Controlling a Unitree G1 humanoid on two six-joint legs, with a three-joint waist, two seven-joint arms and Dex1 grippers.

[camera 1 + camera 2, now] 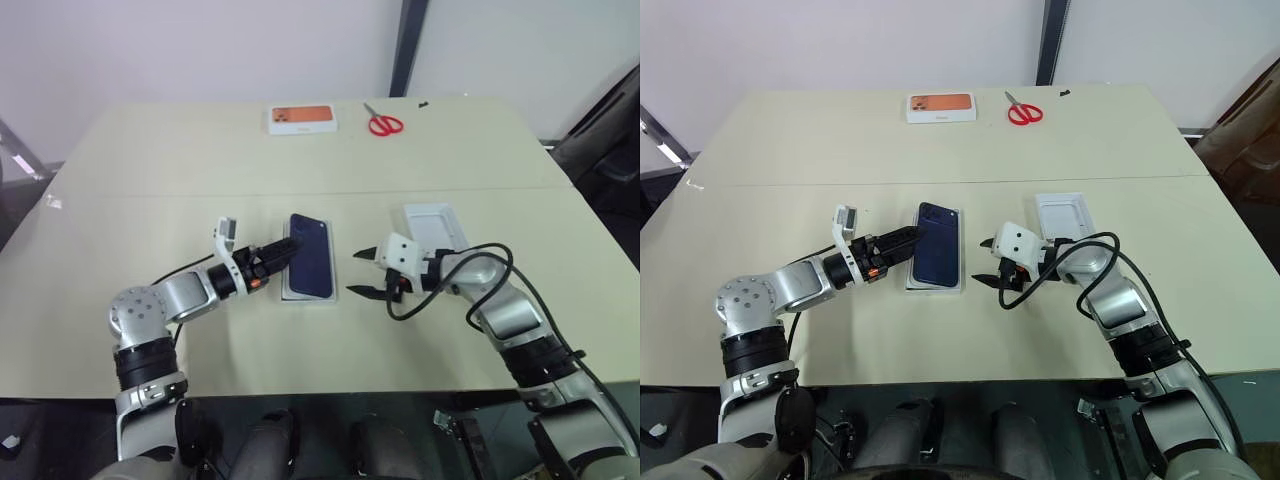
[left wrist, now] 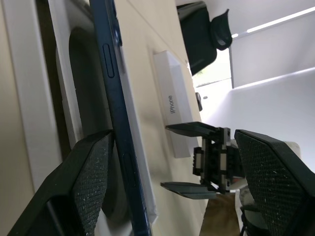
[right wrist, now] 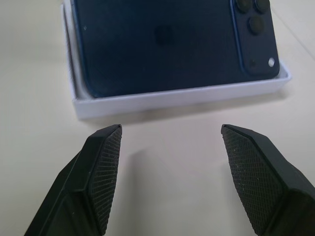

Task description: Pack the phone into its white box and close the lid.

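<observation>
Setting: indoor lab or office test room. Evidence: plain pale walls (image 1: 200, 40) with a dark vertical post (image 1: 405, 45) at 12 o'clock; wide beige table (image 1: 130, 170) made of two joined tops, sparsely laid out; red scissors (image 1: 384, 123) at 1 o'clock; dark chair (image 1: 610, 130) at 3 o'clock.
</observation>
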